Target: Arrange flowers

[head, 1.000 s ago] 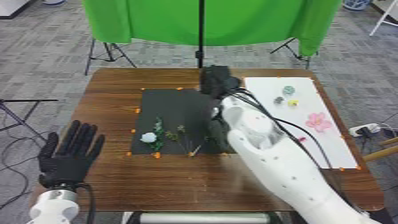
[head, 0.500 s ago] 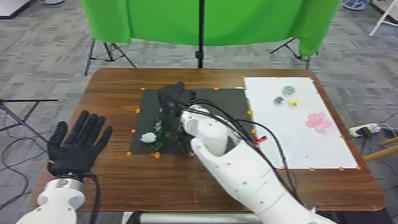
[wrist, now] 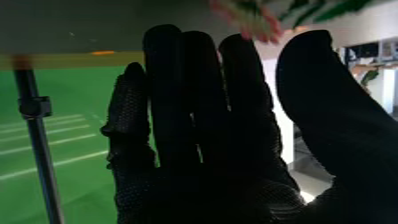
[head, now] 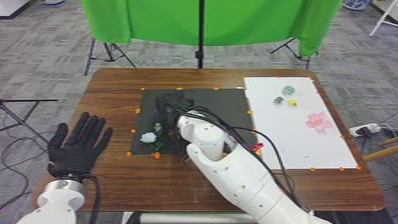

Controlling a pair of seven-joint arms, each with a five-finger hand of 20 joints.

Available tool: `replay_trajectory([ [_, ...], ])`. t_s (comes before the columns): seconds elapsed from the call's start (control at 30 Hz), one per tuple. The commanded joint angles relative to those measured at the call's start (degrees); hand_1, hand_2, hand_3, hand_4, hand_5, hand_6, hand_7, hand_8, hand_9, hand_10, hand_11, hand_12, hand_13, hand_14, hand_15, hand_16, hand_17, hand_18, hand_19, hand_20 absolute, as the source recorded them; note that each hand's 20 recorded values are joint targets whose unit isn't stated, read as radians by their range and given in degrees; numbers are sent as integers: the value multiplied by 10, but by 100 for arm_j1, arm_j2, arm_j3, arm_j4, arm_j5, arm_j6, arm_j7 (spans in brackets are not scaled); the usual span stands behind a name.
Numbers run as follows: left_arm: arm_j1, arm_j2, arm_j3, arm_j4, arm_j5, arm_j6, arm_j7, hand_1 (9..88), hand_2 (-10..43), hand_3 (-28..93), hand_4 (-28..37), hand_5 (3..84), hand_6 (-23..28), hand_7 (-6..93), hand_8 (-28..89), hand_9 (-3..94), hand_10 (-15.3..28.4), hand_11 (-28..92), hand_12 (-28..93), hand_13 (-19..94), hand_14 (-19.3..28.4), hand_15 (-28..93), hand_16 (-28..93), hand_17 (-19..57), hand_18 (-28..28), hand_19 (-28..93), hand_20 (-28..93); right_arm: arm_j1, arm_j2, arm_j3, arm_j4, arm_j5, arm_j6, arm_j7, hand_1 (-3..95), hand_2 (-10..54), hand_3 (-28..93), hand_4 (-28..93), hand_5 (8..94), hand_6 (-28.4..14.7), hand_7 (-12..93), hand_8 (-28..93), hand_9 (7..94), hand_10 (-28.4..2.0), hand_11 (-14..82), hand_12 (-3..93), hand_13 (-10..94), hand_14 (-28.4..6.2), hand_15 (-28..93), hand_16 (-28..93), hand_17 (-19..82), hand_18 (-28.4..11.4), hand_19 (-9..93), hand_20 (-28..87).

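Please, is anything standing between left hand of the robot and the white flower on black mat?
Nothing visible stands between the left hand and the white flower: only table surface and small orange pieces at the black mat's edge.

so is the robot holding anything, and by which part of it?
Nothing held. The right robot hand has straight fingers, thumb apart, with a pink flower beyond the fingertips; the left robot hand is open and empty.
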Motion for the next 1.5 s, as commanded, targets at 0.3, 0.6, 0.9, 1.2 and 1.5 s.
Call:
replay_trajectory([
  [0.3, 241, -272, -83, -20, 22, -1, -101, 265, 156, 742, -283, 472, 83, 129, -98, 412, 138, 213, 112, 343, 124, 295, -42, -43, 131, 365, 154, 69, 994, 141, -1578, 1813, -178, 850, 350, -67, 810, -283, 594, -33, 134, -122, 607, -163, 163, 158, 503, -141, 477, 191, 222, -211, 760, 387],
  [0.6, 382, -338, -188, -83, 98, -49, -1, 264, 155, 742, -283, 472, 84, 128, -97, 413, 138, 213, 111, 343, 124, 294, -42, -44, 131, 365, 154, -1373, 2626, 1751, -3244, 2121, -477, 1644, 329, -70, 809, -283, 521, -52, 103, -106, 513, -187, 123, 154, 418, -165, 389, 159, 196, -220, 738, 365],
  [0.9, 484, -316, -314, -121, 73, 2, 84, 264, 155, 742, -283, 473, 84, 127, -97, 413, 139, 213, 111, 344, 124, 295, -42, -44, 132, 365, 154, -3011, 3453, 3486, -3679, 2005, -544, 2343, 350, -93, 805, -282, 489, -58, 91, -98, 456, -185, 96, 147, 361, -175, 297, 170, 169, -217, 715, 332],
  [1.2, 459, -295, -282, -96, 39, 21, 46, 264, 156, 742, -283, 473, 84, 128, -97, 413, 139, 212, 111, 343, 124, 295, -42, -44, 131, 365, 154, -3156, 3459, 4028, -3117, 2023, -513, 2820, 355, -95, 805, -283, 466, -56, 92, -98, 411, -177, 76, 143, 330, -176, 258, 179, 154, -216, 706, 326],
  [1.5, 463, -313, -245, -100, 29, 42, 36, 264, 156, 741, -283, 473, 85, 128, -97, 412, 139, 212, 112, 342, 124, 297, -41, -44, 131, 365, 154, -2779, 3341, 3709, -2428, 2261, -683, 2974, 399, -95, 793, -283, 503, -19, 120, -113, 488, -138, 110, 135, 442, -142, 306, 191, 193, -215, 733, 336],
])
